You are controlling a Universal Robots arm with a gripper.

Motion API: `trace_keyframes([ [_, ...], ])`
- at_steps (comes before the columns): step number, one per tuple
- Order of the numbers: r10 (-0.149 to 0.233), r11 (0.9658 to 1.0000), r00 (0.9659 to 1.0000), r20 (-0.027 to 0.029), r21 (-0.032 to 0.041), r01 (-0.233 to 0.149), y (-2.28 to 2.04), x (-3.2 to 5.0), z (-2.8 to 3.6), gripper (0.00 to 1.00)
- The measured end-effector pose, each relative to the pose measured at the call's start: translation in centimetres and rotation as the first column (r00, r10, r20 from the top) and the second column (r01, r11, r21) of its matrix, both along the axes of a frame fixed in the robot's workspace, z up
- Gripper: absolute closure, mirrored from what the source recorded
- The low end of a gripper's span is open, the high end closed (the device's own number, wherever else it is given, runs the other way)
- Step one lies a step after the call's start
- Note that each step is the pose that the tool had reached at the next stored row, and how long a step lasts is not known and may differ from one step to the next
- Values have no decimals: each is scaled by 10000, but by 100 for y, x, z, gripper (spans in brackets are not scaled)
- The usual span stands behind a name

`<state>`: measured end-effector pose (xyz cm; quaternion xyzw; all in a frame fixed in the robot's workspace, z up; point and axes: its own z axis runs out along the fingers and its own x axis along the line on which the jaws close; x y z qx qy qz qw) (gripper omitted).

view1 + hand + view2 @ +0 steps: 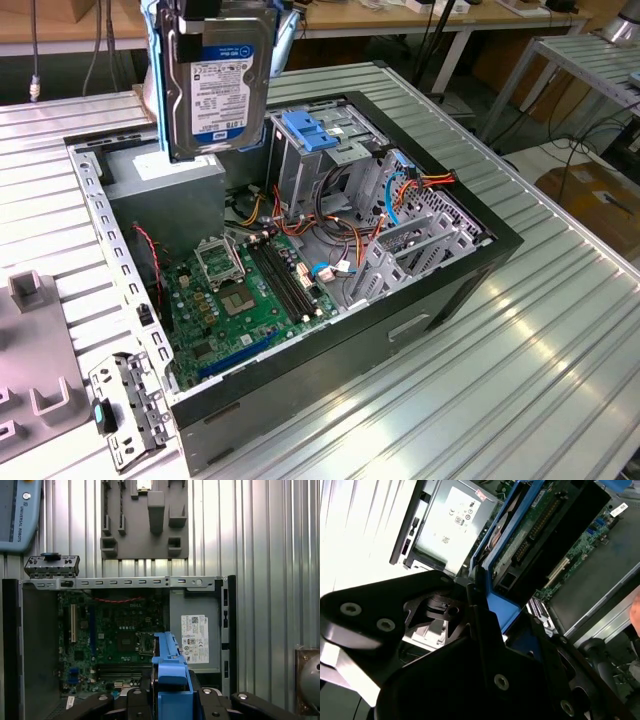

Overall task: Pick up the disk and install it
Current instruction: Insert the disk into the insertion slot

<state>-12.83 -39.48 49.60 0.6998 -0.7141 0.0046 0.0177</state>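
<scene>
The end effector (171, 700) is pinching the disk (218, 85) by the blue carrier (170, 667) that is wrapping its edges, with the black fingers (485, 630) pressing against the carrier from both sides. In the exterior view the disk is hanging upright just beneath the end effector, its white label with a blue band facing the camera, clear of everything under it. Directly below the end effector, the open computer case (420, 320) is lying on its side on the ribbed metal desk (520, 400). The grey power-supply box (165, 185) is sitting inside the case nearest under the held disk, and the green motherboard (240, 300) is lying beside that box. The metal drive cage (310, 150) with a blue handle is standing in the case off to the side of the end effector, apart from the disk. A grey fixture plate (145, 520) is resting on the desk beyond the case, well away from the end effector.
</scene>
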Motion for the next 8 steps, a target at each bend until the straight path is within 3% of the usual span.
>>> trace_keyframes([
  [3, 1, 10000, 10000, 0, 0, -1, -92, 0, 0, 63],
  [6, 3, 10000, 10000, 1, 1, -3, -260, 0, 0, 63],
  [8, 4, 10000, 10000, -1, -1, -4, -315, 0, 0, 63],
])
